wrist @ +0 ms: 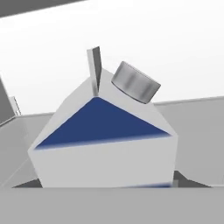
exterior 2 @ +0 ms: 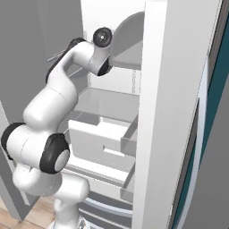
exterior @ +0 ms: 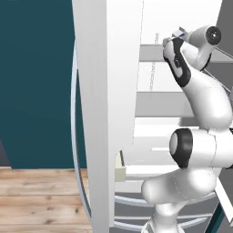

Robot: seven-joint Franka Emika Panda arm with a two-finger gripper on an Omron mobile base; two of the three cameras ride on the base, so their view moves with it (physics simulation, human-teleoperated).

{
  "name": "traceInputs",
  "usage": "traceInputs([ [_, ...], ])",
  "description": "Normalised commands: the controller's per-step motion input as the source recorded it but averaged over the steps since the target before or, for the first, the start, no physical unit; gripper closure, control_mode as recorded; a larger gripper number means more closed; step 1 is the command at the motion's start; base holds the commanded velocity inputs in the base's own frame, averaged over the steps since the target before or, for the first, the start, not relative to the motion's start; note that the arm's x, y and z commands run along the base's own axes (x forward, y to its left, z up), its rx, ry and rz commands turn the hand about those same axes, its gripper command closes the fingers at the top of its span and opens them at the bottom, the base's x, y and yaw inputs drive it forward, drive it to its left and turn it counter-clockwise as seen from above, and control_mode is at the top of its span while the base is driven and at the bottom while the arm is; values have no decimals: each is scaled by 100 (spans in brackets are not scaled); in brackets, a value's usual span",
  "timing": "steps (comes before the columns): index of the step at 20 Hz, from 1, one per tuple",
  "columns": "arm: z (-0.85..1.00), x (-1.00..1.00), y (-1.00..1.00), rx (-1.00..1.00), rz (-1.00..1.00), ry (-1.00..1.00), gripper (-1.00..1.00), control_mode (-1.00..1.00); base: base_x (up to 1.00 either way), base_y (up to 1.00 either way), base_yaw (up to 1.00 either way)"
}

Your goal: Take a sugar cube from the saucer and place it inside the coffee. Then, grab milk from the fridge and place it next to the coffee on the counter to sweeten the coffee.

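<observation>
White shelving and grey drawers of the fridge (exterior 2: 112, 134) take up both base views, its open door standing as a tall pale slab at the left of the left base view and at the right of the right base view, with teal wall and wood floor beyond. Into this open cabinet the white arm reaches up and forward, its wrist at the level of an upper shelf.

Close before the hand camera sits the milk (wrist: 105, 135), a white carton with a dark blue panel on its sloped gable, a folded ridge on top and a grey round cap beside the ridge. It stands on a pale shelf against the white inner wall and lies directly ahead of the pincer, its lower part hidden behind a grey band across the bottom of the picture.

From the left base view a small corner of white and blue (exterior: 179, 32) peeks out just past the wrist, which the right base view does not show, since there the forearm and a grey curved shelf part cover that spot.

The dark fingers show at both sides of the carton, low in the hand view, but whether the pincer is gripping the carton cannot be told.
</observation>
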Motion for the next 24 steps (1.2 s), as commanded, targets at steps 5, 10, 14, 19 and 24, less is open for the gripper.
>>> traceInputs([
  [5, 0, -100, 15, 0, -1, -1, 100, -100, 0, 0, 0],
  [10, -2, -100, 27, 0, -2, 0, 100, -100, 0, 0, 0],
  [14, -28, -100, 23, 0, -1, 2, 100, -100, 0, 0, 0],
  [19, -76, -100, 20, -2, 0, 19, 100, -100, 0, 0, 0],
  [24, -85, -99, 20, -3, 0, 29, 100, -100, 0, 0, 0],
])
